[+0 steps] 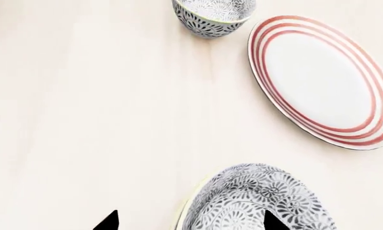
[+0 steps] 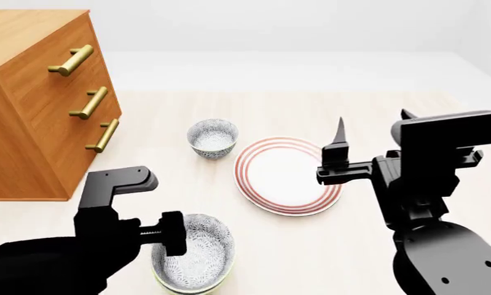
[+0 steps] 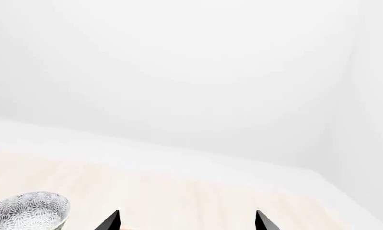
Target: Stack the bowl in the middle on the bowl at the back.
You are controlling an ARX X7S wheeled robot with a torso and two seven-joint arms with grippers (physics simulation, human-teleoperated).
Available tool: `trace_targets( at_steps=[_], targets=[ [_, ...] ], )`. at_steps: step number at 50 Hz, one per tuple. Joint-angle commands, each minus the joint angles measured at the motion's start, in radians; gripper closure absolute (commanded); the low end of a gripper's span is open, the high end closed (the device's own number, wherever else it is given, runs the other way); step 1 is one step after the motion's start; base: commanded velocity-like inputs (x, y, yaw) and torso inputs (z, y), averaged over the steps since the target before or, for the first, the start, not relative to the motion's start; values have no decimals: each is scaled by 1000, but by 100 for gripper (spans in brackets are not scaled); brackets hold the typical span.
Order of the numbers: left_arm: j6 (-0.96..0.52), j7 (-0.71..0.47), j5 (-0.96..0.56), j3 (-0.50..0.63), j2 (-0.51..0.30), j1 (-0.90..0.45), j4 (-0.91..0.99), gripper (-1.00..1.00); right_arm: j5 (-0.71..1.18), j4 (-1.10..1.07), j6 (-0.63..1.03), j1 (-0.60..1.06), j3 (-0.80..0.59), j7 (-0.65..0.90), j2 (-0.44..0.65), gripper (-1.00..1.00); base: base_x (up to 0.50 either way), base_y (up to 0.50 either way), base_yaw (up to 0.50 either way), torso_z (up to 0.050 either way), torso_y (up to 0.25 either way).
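Two speckled grey-blue bowls show. The bowl at the back [image 2: 212, 137] [image 1: 212, 15] [image 3: 26, 211] stands upright beside the chest, with nothing in it. The nearer one, the bowl in the middle [image 2: 198, 258] [image 1: 258, 201], sits on the table close to me. My left gripper [image 2: 174, 236] [image 1: 191, 223] is open and low over it. One fingertip is outside the bowl's rim and the other is over its inside. My right gripper [image 2: 372, 124] [image 3: 186, 222] is open and empty. It is raised above the plate's right side and points away from me.
A flat white plate with red rings [image 2: 284, 175] [image 1: 322, 81] lies right of both bowls. A wooden chest of drawers [image 2: 40, 104] with brass handles stands at the left. The pale table [image 2: 335, 258] runs on to a far edge.
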Motion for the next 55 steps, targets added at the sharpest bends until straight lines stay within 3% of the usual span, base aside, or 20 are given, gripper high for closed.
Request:
trace_targets(
  at_steps=[1,8,13,16,19,23,25,28,29,30,33,38,42,46,51,55],
  targets=[
    [23,-90,-121,-29,-64,-39,96,-100,26,-69,66,19,21,14,-7,-100,0,0,0,0,0],
    [49,-137,-224,-109,-150,-27,256,-100,107,-226,229,39,84,60,-23,-100,0,0,0,0,0],
    [50,-104,-240,-240,-190,49,400,-100,729,-226,139,46,134,560,167,-100,0,0,0,0,0],
    [48,-80,-253,-320,-206,106,458,-100,949,-227,-11,66,35,807,313,-100,0,0,0,0,0],
    [45,-61,-266,-394,-220,156,499,-100,974,-227,-295,117,-232,958,515,-100,0,0,0,0,0],
    [6,-4,-236,-531,-214,210,568,-100,857,-227,-759,392,-815,1105,796,-100,0,0,0,0,0],
    [-15,27,-220,-596,-203,236,599,-100,790,-227,-930,635,-1115,1172,854,-100,0,0,0,0,0],
    [-140,206,-36,-762,-90,234,705,-100,675,-227,-1154,989,-1565,1278,857,-100,0,0,0,0,0],
    [-207,286,44,-830,-30,203,756,-100,653,-227,-1182,1015,-1715,1279,862,-100,0,0,0,0,0],
    [-309,237,-34,-893,8,100,757,-100,639,-227,-1192,1012,-1865,1279,861,-100,0,0,0,0,0],
    [-310,-54,-294,-887,-25,-44,757,-100,612,-227,-1171,915,-1786,1279,850,-100,0,0,0,0,0],
    [-310,-326,-520,-858,-22,-151,757,-100,583,-227,-1115,740,-1612,1279,827,-100,0,0,0,0,0],
    [-310,-350,-505,-844,-1,-177,757,-100,581,-227,-1076,639,-1500,1279,819,-100,0,0,0,0,0],
    [-310,-369,-510,-846,24,-207,757,-100,579,-227,-1095,622,-1473,1279,822,-100,0,0,0,0,0],
    [-310,-362,-504,-859,24,-223,757,-100,563,-227,-1132,698,-1558,1279,859,-100,0,0,0,0,0],
    [-310,-418,-599,-896,24,-221,757,-100,552,-227,-1155,765,-1633,1279,885,-100,0,0,0,0,0]
  ],
)
